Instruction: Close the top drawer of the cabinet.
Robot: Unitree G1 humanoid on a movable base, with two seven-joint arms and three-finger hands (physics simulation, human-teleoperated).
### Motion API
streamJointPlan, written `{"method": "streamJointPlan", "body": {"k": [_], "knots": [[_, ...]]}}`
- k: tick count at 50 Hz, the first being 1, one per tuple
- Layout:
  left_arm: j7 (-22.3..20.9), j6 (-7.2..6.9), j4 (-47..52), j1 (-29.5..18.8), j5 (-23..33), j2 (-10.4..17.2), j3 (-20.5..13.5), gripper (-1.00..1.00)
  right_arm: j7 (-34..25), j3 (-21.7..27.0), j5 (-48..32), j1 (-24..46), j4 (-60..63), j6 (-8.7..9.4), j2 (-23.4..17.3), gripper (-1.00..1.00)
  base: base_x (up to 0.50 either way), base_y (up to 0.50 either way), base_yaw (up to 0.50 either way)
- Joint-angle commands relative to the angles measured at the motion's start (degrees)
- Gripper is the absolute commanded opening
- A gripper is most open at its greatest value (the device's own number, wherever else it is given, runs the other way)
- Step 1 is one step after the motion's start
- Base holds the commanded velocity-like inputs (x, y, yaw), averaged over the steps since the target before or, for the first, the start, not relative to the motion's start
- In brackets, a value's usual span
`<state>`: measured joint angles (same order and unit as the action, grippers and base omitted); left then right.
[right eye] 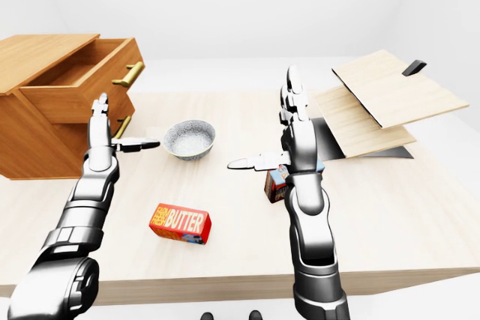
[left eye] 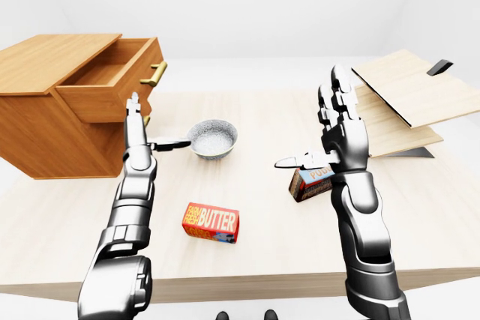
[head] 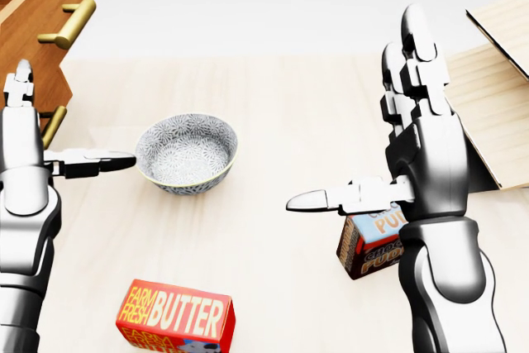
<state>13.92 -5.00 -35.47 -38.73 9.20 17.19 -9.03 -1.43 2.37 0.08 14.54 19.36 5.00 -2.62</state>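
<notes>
Left-eye view: we see more of the wooden cabinet (left eye: 56, 103) at upper left, its top drawer (left eye: 112, 80) pulled out, brass handle (left eye: 154, 73) showing; our left hand (left eye: 136, 134) spread flat just below it, holding nothing; stacked plywood boards (left eye: 409, 99) at right.

Head view: cabinet cropped to a corner; speckled ceramic bowl (head: 187, 153) and red butter box (head: 175, 317) clearer; our right hand (head: 417, 134) open, empty, above a small carton (head: 372, 241).

Right-eye view: adds little; pale table (right eye: 232, 245) edge.
</notes>
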Motion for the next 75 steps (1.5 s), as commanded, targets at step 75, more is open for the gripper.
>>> {"method": "streamJointPlan", "body": {"k": [75], "knots": [[0.5,0.0,0.2,-8.2,-25.9,16.7,-9.6,1.0,-0.3,0.0,-0.1,-0.5,-0.5,0.0,0.0,1.0,0.0,0.0,0.0]]}}
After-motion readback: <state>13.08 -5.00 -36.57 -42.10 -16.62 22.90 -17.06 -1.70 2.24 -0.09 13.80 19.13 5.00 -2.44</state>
